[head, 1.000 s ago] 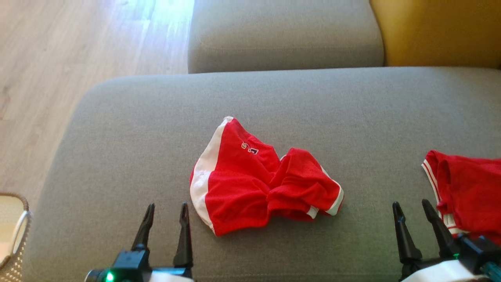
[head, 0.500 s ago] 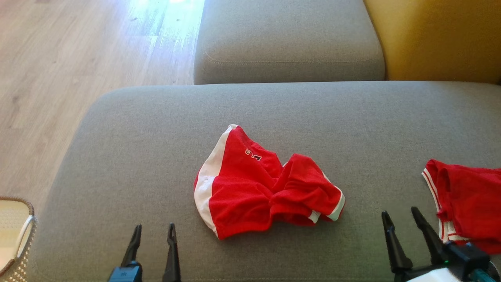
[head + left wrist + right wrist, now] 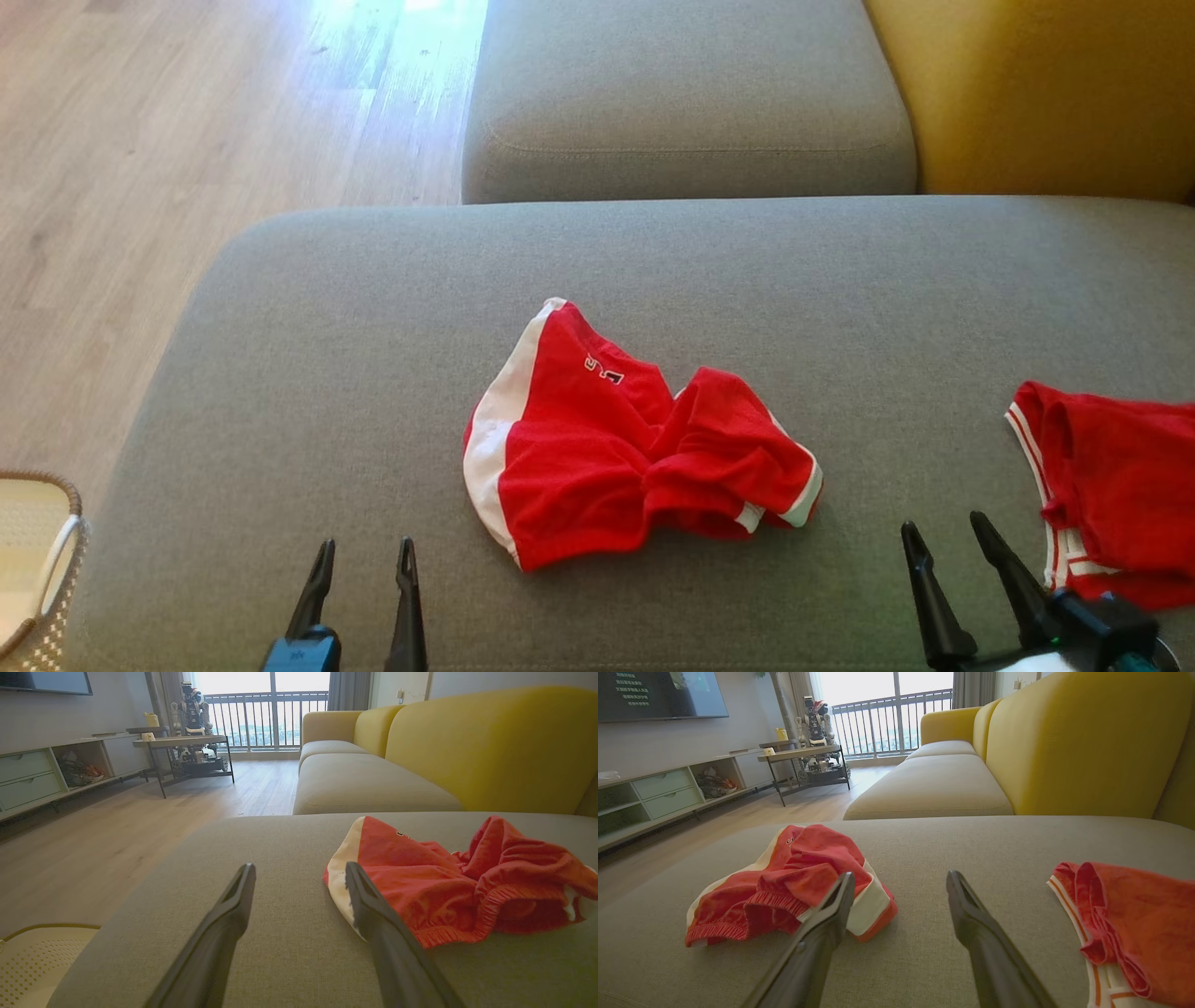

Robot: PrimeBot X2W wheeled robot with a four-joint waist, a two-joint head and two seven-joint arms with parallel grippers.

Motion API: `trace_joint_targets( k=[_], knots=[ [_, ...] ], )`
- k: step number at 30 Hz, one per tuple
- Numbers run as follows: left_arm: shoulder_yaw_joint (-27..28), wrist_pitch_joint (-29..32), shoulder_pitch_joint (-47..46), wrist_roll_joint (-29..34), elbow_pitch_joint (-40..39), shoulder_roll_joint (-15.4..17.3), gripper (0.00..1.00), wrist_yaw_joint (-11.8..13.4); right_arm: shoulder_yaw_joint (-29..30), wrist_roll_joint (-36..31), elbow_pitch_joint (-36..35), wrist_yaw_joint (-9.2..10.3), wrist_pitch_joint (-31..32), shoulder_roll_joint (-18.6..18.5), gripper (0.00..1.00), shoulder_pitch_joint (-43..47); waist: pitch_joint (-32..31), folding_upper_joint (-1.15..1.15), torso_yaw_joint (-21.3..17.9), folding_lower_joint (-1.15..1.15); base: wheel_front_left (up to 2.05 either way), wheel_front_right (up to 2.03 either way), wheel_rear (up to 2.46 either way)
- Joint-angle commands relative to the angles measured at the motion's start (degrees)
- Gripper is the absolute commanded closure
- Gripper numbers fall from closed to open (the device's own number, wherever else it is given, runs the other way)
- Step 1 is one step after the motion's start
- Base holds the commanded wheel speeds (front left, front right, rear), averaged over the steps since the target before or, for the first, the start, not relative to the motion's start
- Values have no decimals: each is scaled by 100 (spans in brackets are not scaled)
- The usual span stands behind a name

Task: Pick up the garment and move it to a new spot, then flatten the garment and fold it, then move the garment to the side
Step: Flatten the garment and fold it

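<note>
The left gripper (image 3: 366, 558) is showing two long black fingers (image 3: 316, 588), each tapering to a pointed tip and rising from a dark blue block (image 3: 299, 651). The right gripper (image 3: 943, 534) is showing the same slim black fingers, seated in a black housing (image 3: 1102, 623), with a teal part (image 3: 1135, 662) at its corner and a sliver of white forearm (image 3: 1022, 665) beneath. In the wrist views the fingers are looking matte, with a shallow recess behind each tip.
</note>
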State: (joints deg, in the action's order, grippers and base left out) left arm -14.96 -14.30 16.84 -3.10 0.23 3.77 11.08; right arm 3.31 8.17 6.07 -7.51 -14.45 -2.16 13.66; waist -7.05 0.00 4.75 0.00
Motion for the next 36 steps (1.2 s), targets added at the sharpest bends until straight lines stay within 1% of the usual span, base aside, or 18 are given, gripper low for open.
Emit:
trace_joint_targets(
  k=[1,6,8,9,11,15,17,19,22,26,29,33,36],
  knots=[
    [177,-70,-238,36,-166,-64,0,-10,-113,39,-150,2,-55,-72,0,-186,9,0,9,0,0,0,0],
    [169,-70,-253,33,-127,-70,0,-48,-111,44,-150,2,-55,-72,0,-192,45,0,25,0,0,0,0],
    [142,-70,-272,0,-107,-72,0,-124,-104,43,-154,2,-55,-72,0,-201,67,0,24,0,0,0,0],
    [91,-70,-288,-41,-84,-74,0,-218,-101,40,-156,2,-55,-72,0,-210,81,0,19,0,0,0,0],
    [-84,-70,-345,-139,2,-75,0,-528,-99,28,-164,2,-55,-72,0,-230,115,0,2,0,0,0,0],
    [-549,-70,-588,-243,317,-59,0,-1325,-49,-11,-191,2,-55,-72,0,-295,229,0,-56,0,0,0,0],
    [-781,-70,-765,-325,478,-63,0,-1590,-1,-46,-206,2,-55,-72,0,-353,319,0,-121,0,0,0,0],
    [-1085,-70,-995,-461,699,-69,0,-1747,55,-91,-227,2,-55,-72,0,-427,421,0,-194,0,0,0,0],
    [-1634,-70,-1431,-801,1038,-78,0,-1838,139,-150,-248,2,-55,-72,0,-528,571,0,-323,0,0,0,0],
    [-2434,-70,-2011,-1387,1426,-86,0,-1853,263,-257,-242,2,-55,-72,0,-658,719,0,-548,0,0,0,0],
    [-2864,-70,-2366,-1845,1726,-87,0,-1855,327,-330,-269,2,-55,-72,0,-757,815,0,-724,0,0,0,0],
    [-3141,-70,-2747,-2341,1998,-88,0,-1855,381,-387,-329,2,-55,-72,0,-870,972,0,-909,0,0,0,0],
    [-3227,-70,-2904,-2505,2136,-88,0,-1855,401,-403,-347,2,-55,-72,0,-907,1043,0,-977,0,0,0,0]
  ],
)
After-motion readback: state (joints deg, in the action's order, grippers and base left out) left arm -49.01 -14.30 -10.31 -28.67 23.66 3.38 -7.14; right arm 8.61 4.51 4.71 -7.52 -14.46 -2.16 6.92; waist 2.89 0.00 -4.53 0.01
